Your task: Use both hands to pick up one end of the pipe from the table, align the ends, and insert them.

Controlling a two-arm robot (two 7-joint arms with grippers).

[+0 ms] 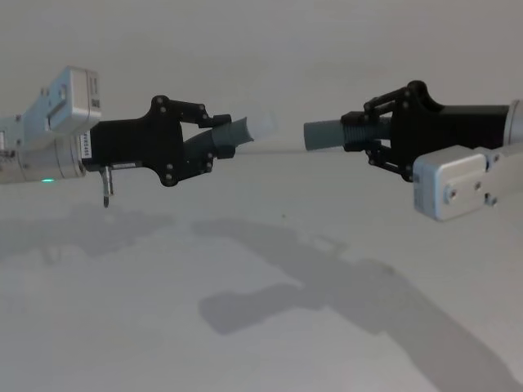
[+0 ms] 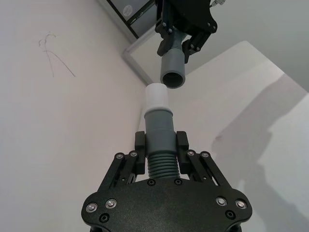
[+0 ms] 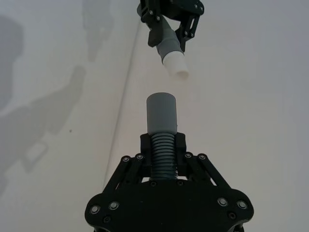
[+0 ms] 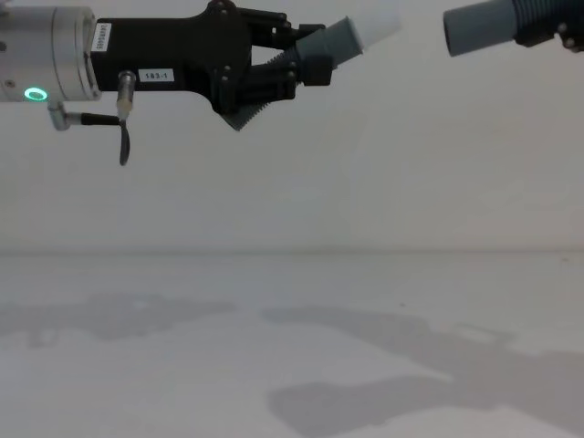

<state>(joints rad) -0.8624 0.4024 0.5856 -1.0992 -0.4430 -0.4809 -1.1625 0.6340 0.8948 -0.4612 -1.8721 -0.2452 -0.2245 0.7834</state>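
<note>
Both pipe pieces are held in the air above the white table (image 1: 261, 327). My left gripper (image 1: 208, 139) is shut on the ribbed collar of the grey piece (image 1: 237, 132). That piece's white tip (image 1: 263, 126) points right and slightly up. My right gripper (image 1: 372, 135) is shut on the other grey piece (image 1: 331, 133), whose open socket faces left. A small gap separates the two ends, which do not touch. In the left wrist view the white tip (image 2: 156, 99) sits just below and left of the socket (image 2: 172, 77). In the chest view the tip (image 4: 374, 26) is tilted relative to the socket piece (image 4: 479, 27).
Arm shadows fall across the bare table (image 4: 292, 365) below both grippers. A dark framed panel (image 2: 130, 14) stands at the far edge in the left wrist view. A thin probe (image 1: 105, 194) hangs under my left wrist.
</note>
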